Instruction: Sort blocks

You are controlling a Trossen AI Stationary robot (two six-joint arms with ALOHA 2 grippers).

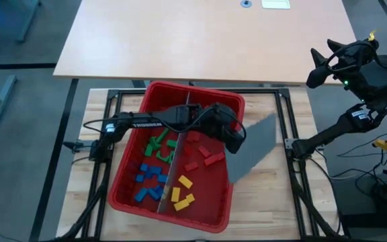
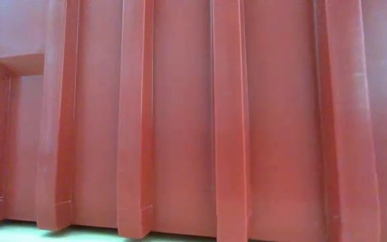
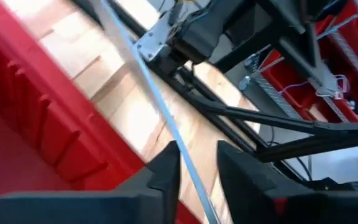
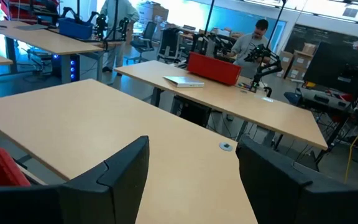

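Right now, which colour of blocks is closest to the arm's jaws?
The red blocks. They lie just below the left gripper, right of the bin's divider. The green, blue and yellow blocks all sit farther off.

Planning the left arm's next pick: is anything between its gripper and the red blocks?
Yes. The left gripper has a grey panel between its parted fingers, slanting out over the red bin's right rim. The red blocks lie close beside it. The right gripper waits open, far right.
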